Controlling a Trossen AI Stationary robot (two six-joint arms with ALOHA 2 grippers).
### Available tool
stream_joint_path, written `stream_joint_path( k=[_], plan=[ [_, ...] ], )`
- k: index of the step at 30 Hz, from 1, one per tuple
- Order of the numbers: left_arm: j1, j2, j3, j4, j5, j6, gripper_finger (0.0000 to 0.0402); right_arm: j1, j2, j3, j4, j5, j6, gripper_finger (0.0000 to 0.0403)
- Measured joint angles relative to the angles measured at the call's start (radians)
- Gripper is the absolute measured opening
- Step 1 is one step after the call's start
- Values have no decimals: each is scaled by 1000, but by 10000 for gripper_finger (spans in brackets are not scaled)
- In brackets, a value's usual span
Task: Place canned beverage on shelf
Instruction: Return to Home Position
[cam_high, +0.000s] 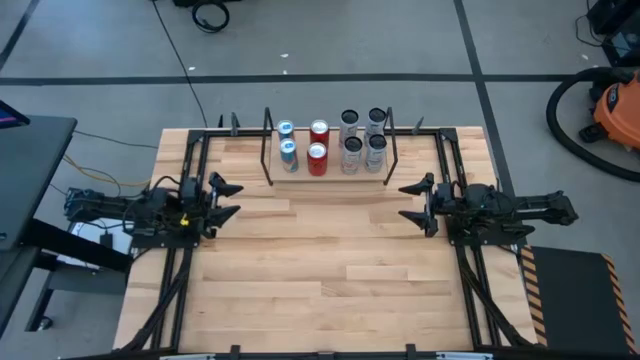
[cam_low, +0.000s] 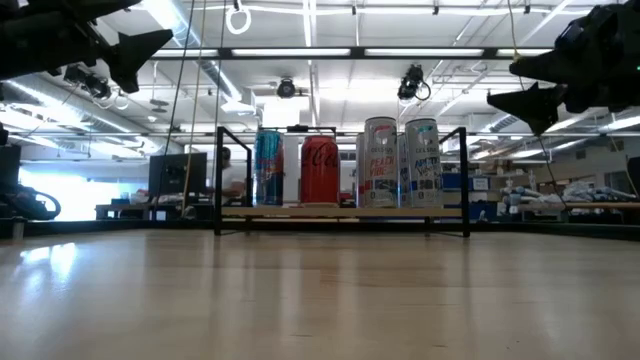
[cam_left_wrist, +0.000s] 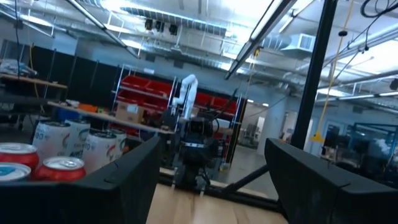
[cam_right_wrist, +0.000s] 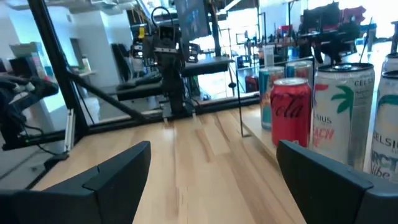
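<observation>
The shelf (cam_high: 332, 181) is seen at the middle of the far edge of the bench (cam_high: 330, 270), and 8 cans are stood upright on it in 2 rows of 4. At the end nearer the left arm, 2 blue cans (cam_high: 290, 152) are set one behind the other. Just beside them, 2 red cans (cam_high: 317, 157) are lined up likewise. The other half is taken by 4 taller silver cans (cam_high: 352, 150) in 2 pairs. The left gripper (cam_high: 238, 198) is held near the bench's left edge, raised above the surface and apart from the shelf, its fingers spread wide with nothing between them. The right gripper (cam_high: 401, 201) is held near the right edge, raised too, its fingers spread wide and empty.
</observation>
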Motion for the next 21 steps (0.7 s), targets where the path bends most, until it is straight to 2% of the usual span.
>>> stream_joint_path(
  k=[5,21],
  plan=[
    [0,-17,0,-9,0,0,288,0,0,1,64,1,-1,358],
    [0,-23,0,-166,1,0,288,0,0,0,66,0,-3,358]
  ],
)
